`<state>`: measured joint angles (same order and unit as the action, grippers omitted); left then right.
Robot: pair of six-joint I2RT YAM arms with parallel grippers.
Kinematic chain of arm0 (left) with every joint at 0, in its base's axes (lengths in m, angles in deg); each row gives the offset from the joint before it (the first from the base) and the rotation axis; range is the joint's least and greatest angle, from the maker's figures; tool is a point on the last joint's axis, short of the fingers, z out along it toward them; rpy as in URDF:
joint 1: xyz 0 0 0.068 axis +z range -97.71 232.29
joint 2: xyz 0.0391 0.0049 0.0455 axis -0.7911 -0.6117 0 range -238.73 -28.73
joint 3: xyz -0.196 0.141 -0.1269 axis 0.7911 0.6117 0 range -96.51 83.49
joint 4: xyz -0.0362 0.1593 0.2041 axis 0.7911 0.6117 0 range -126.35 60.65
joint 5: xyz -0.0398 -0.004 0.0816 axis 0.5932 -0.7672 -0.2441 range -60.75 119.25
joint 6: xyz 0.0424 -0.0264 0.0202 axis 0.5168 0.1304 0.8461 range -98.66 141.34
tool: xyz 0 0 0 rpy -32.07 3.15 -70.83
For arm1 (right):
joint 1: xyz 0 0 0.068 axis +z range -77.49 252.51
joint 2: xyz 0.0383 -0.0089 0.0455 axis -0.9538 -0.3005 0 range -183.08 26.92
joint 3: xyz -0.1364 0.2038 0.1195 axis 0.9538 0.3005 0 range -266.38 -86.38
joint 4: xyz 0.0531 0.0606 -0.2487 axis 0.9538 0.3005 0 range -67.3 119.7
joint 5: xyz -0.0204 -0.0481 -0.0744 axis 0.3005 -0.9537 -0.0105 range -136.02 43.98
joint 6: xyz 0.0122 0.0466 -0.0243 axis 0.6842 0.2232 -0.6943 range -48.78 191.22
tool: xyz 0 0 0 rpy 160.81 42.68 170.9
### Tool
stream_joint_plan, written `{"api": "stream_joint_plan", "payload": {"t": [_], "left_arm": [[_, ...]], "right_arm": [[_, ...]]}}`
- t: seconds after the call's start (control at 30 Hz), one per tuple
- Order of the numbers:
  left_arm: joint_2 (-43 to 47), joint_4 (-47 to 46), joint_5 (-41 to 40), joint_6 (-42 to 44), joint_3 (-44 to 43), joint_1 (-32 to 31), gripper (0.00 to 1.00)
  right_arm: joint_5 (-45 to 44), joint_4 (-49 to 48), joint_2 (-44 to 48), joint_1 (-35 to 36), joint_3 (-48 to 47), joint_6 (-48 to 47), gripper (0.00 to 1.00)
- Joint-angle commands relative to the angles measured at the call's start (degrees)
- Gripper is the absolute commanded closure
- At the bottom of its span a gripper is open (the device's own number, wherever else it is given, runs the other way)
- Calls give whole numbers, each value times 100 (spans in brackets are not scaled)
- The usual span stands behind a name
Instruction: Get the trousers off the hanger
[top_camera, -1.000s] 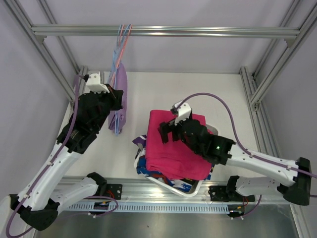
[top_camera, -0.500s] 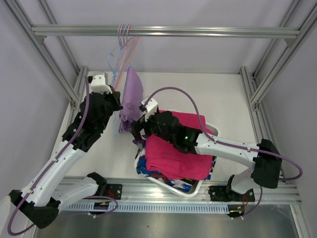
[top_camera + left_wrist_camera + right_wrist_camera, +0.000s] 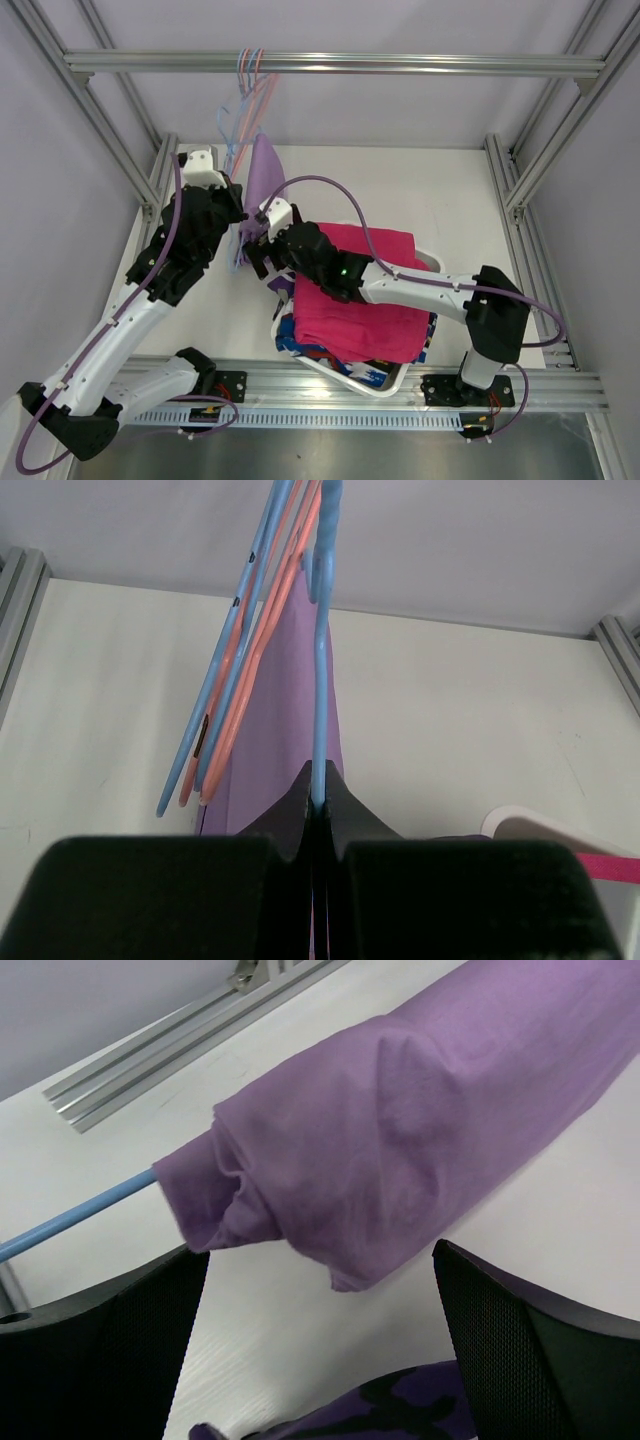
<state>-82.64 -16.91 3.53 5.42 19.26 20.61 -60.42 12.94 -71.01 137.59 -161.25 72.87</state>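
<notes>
Clearly the two arms share the work. The left tool (image 3: 318, 815) is clamped tight on the thin wire of the blue hanger (image 3: 320, 680), its jaws pressed together with only the wire between them. I judge it holds the hanger so that it cannot swing or slide along the rail (image 3: 400, 65) while cloth is drawn off.

The lilac trousers (image 3: 420, 1130) hang folded over that hanger above the far-left corner of the desk (image 3: 420, 190). They are bunched at one end, where the blue bar pokes out bare.

The right tool (image 3: 320, 1330) has its jaws spread wide and grips nothing. The bunched end lies just ahead of the gap, though I cannot tell whether it touches. The tool seems placed to close on the fold and pull it off the bar.

Several empty hangers (image 3: 235, 690), orange and blue, hang beside the loaded one. Toward the near edge a white basket (image 3: 335, 372) holds the pink trousers (image 3: 355, 290) on top. The camouflage pair (image 3: 281, 286) and the blue-white pair (image 3: 297, 345) show beneath them, so the lilac garment looks like the last one left to take off.
</notes>
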Motion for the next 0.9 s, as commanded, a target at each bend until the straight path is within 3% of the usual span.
{"api": "stream_joint_plan", "payload": {"t": [0.0,0.4,0.6,0.7,0.87], "left_arm": [[100,-679,-21,107,-116,39,100],[135,-626,58,89,-169,39,99],[109,-617,67,125,-169,48,100],[100,-608,75,125,-169,39,100],[91,-600,163,116,-195,92,100]], "right_arm": [[-476,-457,-164,14,-317,-323,1],[-1574,-1291,-587,-21,-326,-911,3],[-1602,-1467,-622,-118,-326,-1000,8],[-1505,-1529,-648,-171,-344,-1000,14],[-1382,-1600,-780,-206,-475,-991,31]]}}
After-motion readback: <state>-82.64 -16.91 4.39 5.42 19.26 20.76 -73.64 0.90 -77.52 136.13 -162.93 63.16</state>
